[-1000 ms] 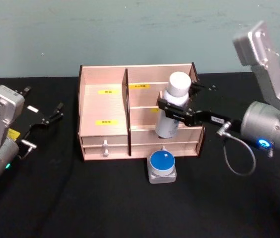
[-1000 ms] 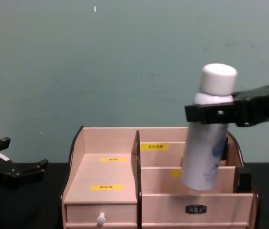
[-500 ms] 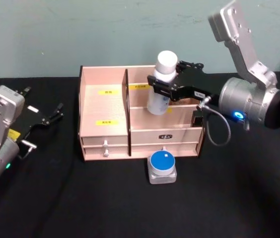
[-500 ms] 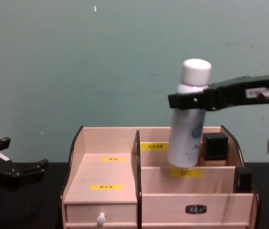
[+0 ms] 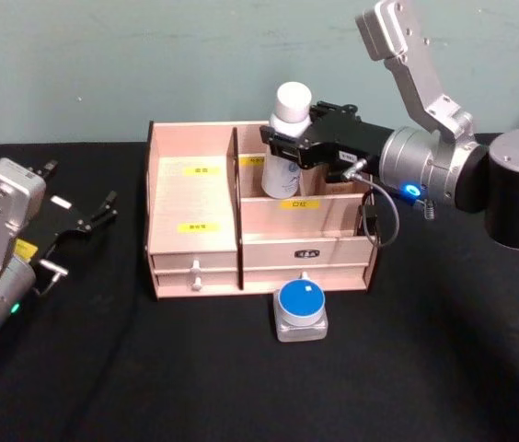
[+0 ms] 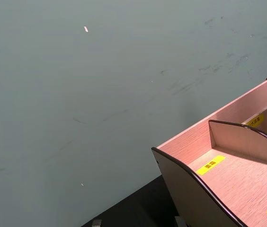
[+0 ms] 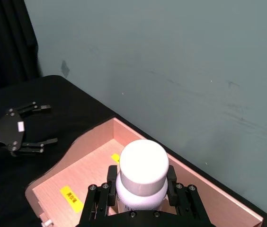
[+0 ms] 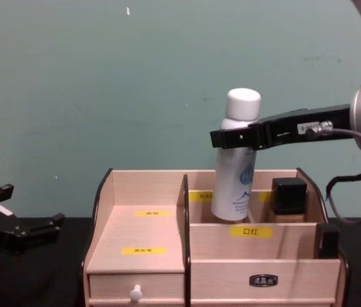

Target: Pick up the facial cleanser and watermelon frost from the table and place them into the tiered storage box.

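My right gripper (image 5: 289,145) is shut on a white bottle (image 5: 283,175) with a white cap, which I take for the facial cleanser. It holds the bottle (image 8: 233,185) upright over the back right tier of the tiered storage box (image 5: 195,198). The bottle's base shows just above the labelled tier wall. From the right wrist view the cap (image 7: 143,163) sits between the black fingers (image 7: 111,176). A squat grey container with a round blue top (image 5: 301,302), perhaps the watermelon frost, stands on the table in front of the box. My left gripper (image 5: 89,230) rests open at the far left.
A black-capped item (image 8: 288,195) stands in the back right tier beside the bottle, and another dark item (image 8: 326,242) sits at the box's right end. The box's left stepped compartment (image 8: 136,236) holds nothing. Black cloth covers the table, with a teal wall behind.
My right gripper has carried the bottle left and toward the back of the box, lowering its base toward the rear tier. The left arm has not moved.
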